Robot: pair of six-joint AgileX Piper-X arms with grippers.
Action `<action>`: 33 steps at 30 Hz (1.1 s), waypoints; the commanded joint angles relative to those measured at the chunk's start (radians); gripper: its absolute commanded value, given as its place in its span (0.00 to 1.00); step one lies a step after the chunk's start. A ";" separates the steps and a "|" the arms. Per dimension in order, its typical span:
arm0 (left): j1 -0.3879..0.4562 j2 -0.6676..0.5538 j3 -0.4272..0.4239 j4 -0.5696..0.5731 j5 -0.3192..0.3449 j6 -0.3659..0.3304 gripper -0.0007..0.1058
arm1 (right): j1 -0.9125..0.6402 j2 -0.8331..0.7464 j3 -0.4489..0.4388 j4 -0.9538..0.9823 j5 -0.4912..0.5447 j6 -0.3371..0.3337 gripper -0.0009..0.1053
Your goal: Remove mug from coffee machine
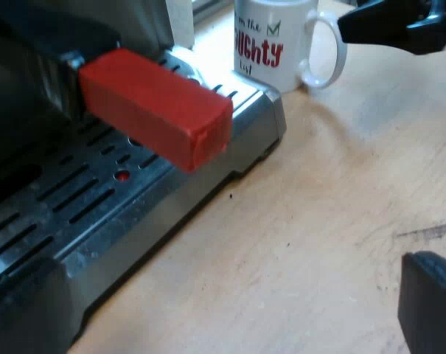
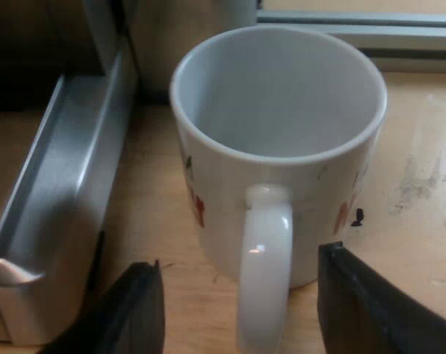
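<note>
mug [image 2: 278, 110] stands on the bench [image 2: 422, 243] just beside the machine's drip tray [image 2: 68, 199], so we judge it's off the machine. Our right tool [image 2: 239, 258] is open, straddling the mug handle [image 2: 265, 243] without touching it. Looks placed; only backing off remains. Left tool [image 1: 429, 306]: can't tell.

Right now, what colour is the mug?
The mug is white with red lettering and a green tick, clearest in the left wrist view.

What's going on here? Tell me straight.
The right gripper is at the mug, open, with its fingers either side of the mug's handle. The mug stands empty on the wooden table, beside the espresso machine's drip tray, not on it. The holder's red handle end sticks out over the tray.
</note>
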 commanded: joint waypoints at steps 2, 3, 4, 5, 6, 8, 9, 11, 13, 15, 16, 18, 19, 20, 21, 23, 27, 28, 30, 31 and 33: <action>-0.003 0.000 -0.032 -0.017 -0.011 0.009 0.86 | -0.004 -0.148 -0.047 0.228 -0.032 0.054 0.48; -0.003 0.000 -0.040 -0.017 -0.011 0.009 0.86 | -0.004 -0.170 -0.056 0.251 -0.032 0.060 0.48; -0.003 0.000 -0.044 -0.017 -0.011 0.007 0.86 | -0.004 -0.215 -0.077 0.349 -0.039 0.070 0.48; -0.003 0.000 -0.054 -0.017 -0.011 0.006 0.86 | -0.004 -0.247 -0.099 0.415 -0.049 0.070 0.48; -0.003 0.000 -0.065 -0.017 -0.011 0.007 0.86 | -0.004 -0.257 -0.107 0.455 -0.050 0.070 0.48; -0.003 0.000 -0.084 -0.017 -0.011 0.007 0.86 | -0.004 -0.300 -0.153 0.591 -0.055 0.070 0.48; -0.003 0.000 -0.086 -0.017 -0.011 0.007 0.86 | -0.004 -0.309 -0.166 0.623 -0.055 0.070 0.48; -0.003 0.000 -0.098 -0.017 -0.011 0.007 0.86 | -0.004 -0.328 -0.201 0.701 -0.055 0.070 0.48; -0.003 0.000 -0.114 -0.017 -0.011 0.007 0.86 | -0.004 -0.346 -0.258 0.811 -0.066 0.070 0.48; -0.003 0.000 -0.128 -0.017 -0.011 0.007 0.86 | -0.004 -0.352 -0.296 0.879 -0.072 0.070 0.48; -0.003 0.000 -0.138 -0.017 -0.011 0.007 0.86 | -0.004 -0.352 -0.323 0.918 -0.072 0.070 0.48; -0.003 0.000 -0.155 -0.017 -0.011 0.007 0.86 | -0.004 -0.352 -0.361 0.959 -0.074 0.082 0.48; -0.003 0.000 -0.166 -0.017 -0.011 0.005 0.86 | -0.004 -0.352 -0.384 0.982 -0.083 0.096 0.48; -0.003 0.000 -0.176 -0.013 -0.011 -0.001 0.86 | -0.004 -0.352 -0.403 1.001 -0.088 0.105 0.48; -0.003 0.000 -0.186 -0.006 -0.011 -0.009 0.86 | -0.004 -0.352 -0.415 1.011 -0.090 0.113 0.48; -0.003 0.000 -0.217 0.041 -0.011 -0.054 0.86 | -0.004 -0.352 -0.469 1.064 -0.127 0.120 0.48; -0.003 0.000 -0.272 0.166 -0.011 -0.073 0.86 | -0.004 -0.352 -0.538 1.086 -0.260 0.113 0.48; -0.003 0.000 -0.291 0.205 -0.011 -0.073 0.86 | -0.004 -0.349 -0.558 1.086 -0.283 0.113 0.48; 0.000 0.000 -0.315 0.249 -0.011 -0.109 0.86 | -0.004 -0.345 -0.582 1.086 -0.286 0.113 0.48; 0.009 0.000 -0.330 0.271 -0.011 -0.136 0.86 | -0.004 -0.346 -0.601 1.086 -0.286 0.113 0.48; 0.027 0.000 -0.344 0.298 -0.011 -0.162 0.86 | -0.004 -0.330 -0.627 1.089 -0.286 0.113 0.48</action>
